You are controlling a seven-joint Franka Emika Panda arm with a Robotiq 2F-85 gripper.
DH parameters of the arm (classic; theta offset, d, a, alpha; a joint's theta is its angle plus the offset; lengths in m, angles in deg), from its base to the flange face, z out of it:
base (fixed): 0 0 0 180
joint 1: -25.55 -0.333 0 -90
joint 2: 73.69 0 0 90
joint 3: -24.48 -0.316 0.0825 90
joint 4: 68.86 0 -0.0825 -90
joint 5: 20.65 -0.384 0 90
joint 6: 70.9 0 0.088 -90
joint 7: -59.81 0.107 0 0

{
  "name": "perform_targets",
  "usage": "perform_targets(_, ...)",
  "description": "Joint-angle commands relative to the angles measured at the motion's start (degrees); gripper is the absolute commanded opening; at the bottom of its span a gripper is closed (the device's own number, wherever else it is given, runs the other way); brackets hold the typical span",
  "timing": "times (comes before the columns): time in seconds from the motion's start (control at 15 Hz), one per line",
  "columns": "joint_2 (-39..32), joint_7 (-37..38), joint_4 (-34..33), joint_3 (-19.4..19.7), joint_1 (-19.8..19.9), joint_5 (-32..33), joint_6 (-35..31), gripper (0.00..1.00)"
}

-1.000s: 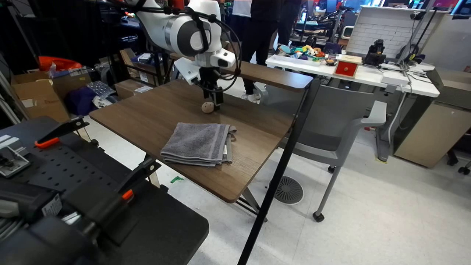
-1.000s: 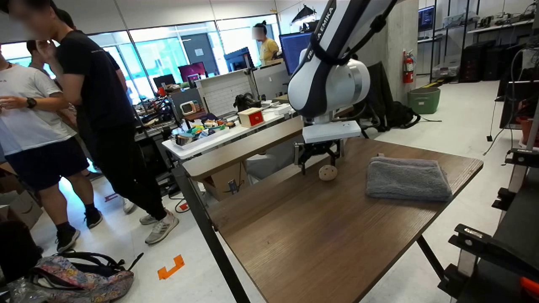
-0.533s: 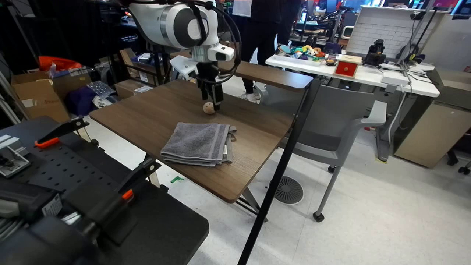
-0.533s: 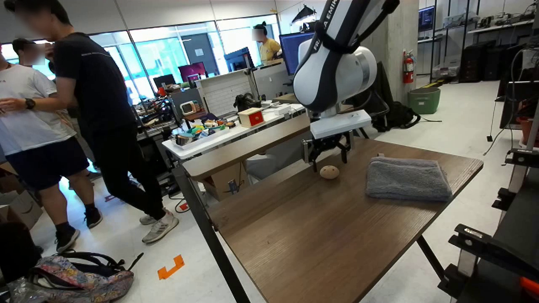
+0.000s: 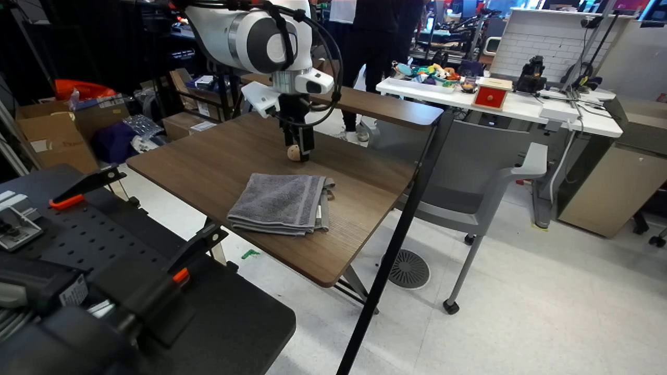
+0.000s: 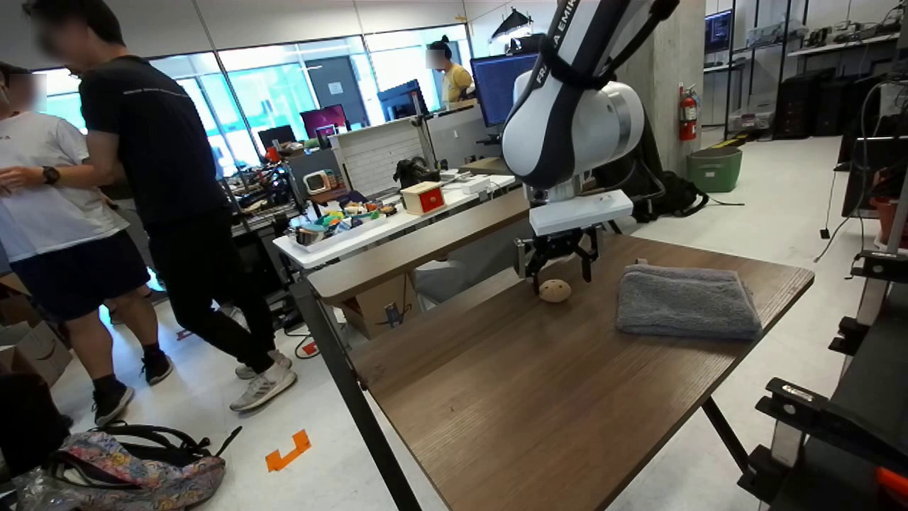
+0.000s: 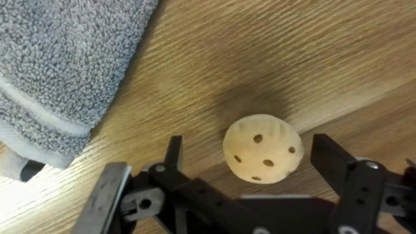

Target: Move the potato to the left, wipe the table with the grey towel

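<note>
The brown bench spreads out below the jaws; the grey towel lies folded on it, off to one side of them, and the potato rests between the fingers. The jaws stand wide and have hold of nothing: there's a gap either side of the potato, slimmer towards the right-hand finger in the wrist view. I'd call this the picking-up of the potato, with the wiping to come after. The next move wants a slight centring, then a squeeze; whether the fingers are low enough I can't judge. Round about, a cluttered white desk stands well beyond the jaws, a raised shelf runs nearer to them, and a grey chair is on the shelf's side. That shelf might crowd the arm, and the towel could limit setting-down room.
</note>
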Motion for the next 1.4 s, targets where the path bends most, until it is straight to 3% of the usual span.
perform_targets(0.0,-1.7,-1.3,-1.5,-2.3,1.9,-2.1,-1.2,0.74)
perform_targets(0.2,-2.6,-1.3,-1.9,-2.8,2.2,-2.7,-3.2,0.49)
perform_targets(0.67,-1.7,-2.9,-0.9,-3.5,2.0,-2.8,-7.8,0.02)
perform_targets(1.13,-4.0,-3.1,-4.3,-10.2,-0.4,-5.3,-24.2,0.03)
perform_targets(1.33,-7.8,-2.1,-10.1,-11.0,-2.0,-6.5,-25.5,0.03)
